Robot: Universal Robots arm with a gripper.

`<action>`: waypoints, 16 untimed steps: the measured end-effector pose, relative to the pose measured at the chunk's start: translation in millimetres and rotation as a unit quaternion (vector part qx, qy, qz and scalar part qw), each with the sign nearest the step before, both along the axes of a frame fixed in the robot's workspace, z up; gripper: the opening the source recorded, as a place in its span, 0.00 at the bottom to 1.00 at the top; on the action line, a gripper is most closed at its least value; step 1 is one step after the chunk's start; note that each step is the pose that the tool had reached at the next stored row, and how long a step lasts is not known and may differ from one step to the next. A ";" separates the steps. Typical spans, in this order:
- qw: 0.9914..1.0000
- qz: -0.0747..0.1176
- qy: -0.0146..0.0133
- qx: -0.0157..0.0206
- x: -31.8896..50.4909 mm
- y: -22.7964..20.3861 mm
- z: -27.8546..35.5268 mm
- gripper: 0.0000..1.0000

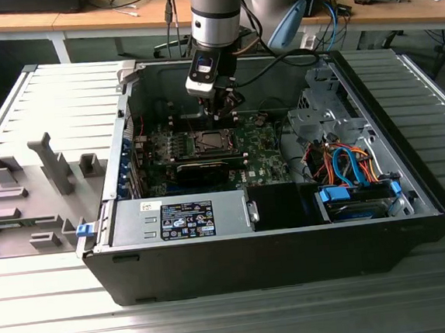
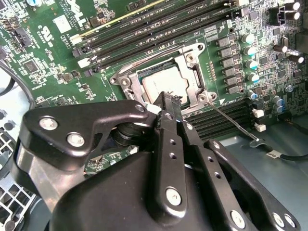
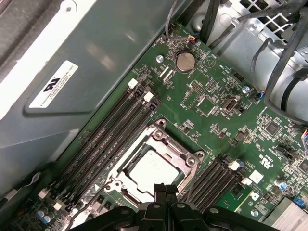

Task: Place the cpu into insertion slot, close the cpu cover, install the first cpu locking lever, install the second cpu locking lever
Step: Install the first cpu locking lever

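Your hand [image 3: 166, 188] hovers just above the near edge of the insertion slot [image 3: 153, 169], its two fingers pressed together with nothing between them, as you can see in both wrist views. The cpu [image 3: 153, 172] already lies flat in the slot, its silver-grey top showing through the cut-out of the cpu cover [image 3: 166, 147], and the cover looks folded down over it, though you can't be sure from here that it is fully seated. In the second wrist view a thin wire locking lever [image 2: 235, 124] sticks out from the slot's corner across the green motherboard [image 2: 53, 57] and appears unlatched. In the exterior view the arm reaches down into the open computer case [image 1: 276, 240], which rests on the bench [image 1: 220, 322], with the hand [image 1: 225, 112] just over the socket. Expect the cpu to be light, rigid and fragile, safest taken by its edges only. The cover is thin stiff metal that should swing freely on its hinge. The lever is probably springy wire that will push back, so bear on it near its free end, clear of the memory slots [image 3: 113, 130] beside it
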State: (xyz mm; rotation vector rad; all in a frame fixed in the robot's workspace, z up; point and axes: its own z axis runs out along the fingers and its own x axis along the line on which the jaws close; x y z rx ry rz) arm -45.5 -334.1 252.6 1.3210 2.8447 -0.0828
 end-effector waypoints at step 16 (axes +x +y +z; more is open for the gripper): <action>1.000 0.025 0.000 0.000 0.0 0.0 0.0 0.11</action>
